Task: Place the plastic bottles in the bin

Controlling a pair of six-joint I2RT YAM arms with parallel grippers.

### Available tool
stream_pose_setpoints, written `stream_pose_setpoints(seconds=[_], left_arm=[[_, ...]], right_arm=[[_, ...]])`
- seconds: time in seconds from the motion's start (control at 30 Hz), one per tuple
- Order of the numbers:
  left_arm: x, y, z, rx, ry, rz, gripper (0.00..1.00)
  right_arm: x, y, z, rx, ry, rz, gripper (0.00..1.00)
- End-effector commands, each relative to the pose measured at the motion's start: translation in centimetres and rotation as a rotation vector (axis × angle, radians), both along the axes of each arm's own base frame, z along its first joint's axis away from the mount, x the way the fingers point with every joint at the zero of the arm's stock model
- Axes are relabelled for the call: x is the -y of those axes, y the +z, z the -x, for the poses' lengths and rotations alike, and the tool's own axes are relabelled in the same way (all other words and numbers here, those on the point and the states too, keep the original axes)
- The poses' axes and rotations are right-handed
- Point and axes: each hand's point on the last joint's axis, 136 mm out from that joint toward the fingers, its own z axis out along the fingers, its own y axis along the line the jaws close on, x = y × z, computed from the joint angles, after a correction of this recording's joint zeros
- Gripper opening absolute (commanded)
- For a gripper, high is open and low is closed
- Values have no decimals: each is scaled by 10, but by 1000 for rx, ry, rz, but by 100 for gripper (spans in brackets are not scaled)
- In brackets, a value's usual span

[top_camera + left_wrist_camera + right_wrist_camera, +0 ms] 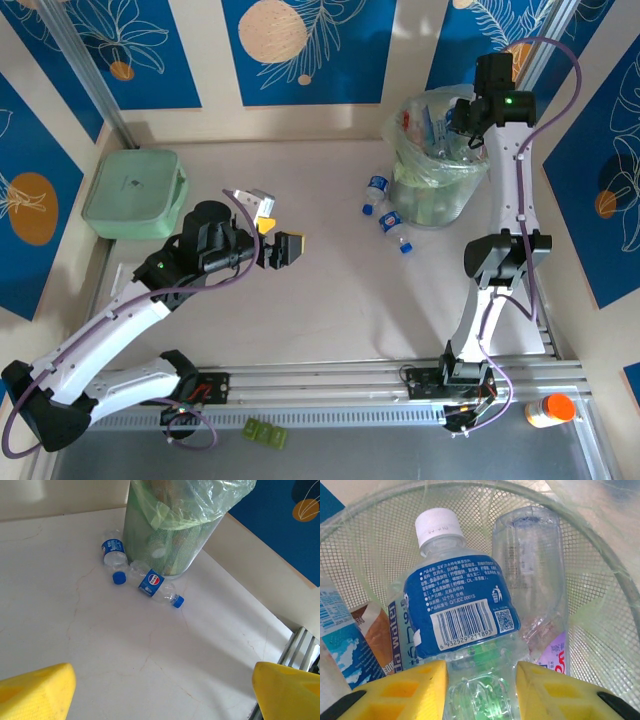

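Observation:
Over the bin (440, 190), my right gripper (480, 690) is shut on a clear plastic bottle (457, 610) with a blue label and a white cap. The bottle hangs inside the bin's mesh wall (380, 540), above several other bottles, among them a clear one (530, 570). Two blue-capped bottles lie on the table against the bin's foot: one (375, 192) (114, 555) and another (395, 230) (155, 584). My left gripper (280, 238) (165, 690) is open and holds nothing. It hovers over bare table, well short of those two bottles and the bin (165, 545).
A mint-green lidded box (133, 193) sits at the far left of the table. A small orange-and-white bottle (550, 408) lies beyond the front rail at the right. A small green item (263, 432) lies below the rail by the left arm's base.

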Motion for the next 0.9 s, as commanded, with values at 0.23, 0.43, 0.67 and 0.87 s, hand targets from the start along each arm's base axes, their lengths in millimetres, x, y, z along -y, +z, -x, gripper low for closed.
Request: stream_pose_setpoints(seconds=[0.23,0.43,0.67,0.87], left_arm=[[-3,-1,-6,5,16,1,91],[-5,0,-7,9,27,3,91],[-11,-1,-8,-10,61,0,93],[-32,-2,-18,5,182,-50,94]], right_arm=[[-1,-10,11,-63,-9,17,41],[-12,34,30,51,5,30,45],[-43,67,60,115,71,33,49],[-136,50,105,118,320,107,48]])
